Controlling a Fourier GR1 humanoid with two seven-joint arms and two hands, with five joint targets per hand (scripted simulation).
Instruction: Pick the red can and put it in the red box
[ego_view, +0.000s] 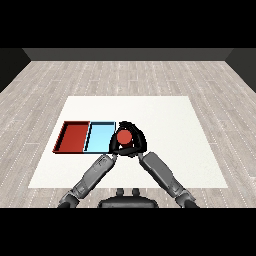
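Red can held just right of the trays, above the white table.

White table (165, 145) across a wood-plank floor (125, 75); red tray (64, 137) and light blue tray (93, 137) touching side by side at left; right hand (139, 137) curled round the red can (124, 136), just beside the blue tray's right edge, outside both trays; left hand (114, 145) pressed close against the can's lower left, fingers hidden behind it, open or clenched impossible to tell.

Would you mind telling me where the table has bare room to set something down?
The table lies bare right of the hands and beyond the trays. The red tray and light blue tray look empty. It is crowded where both hands meet round the red can.
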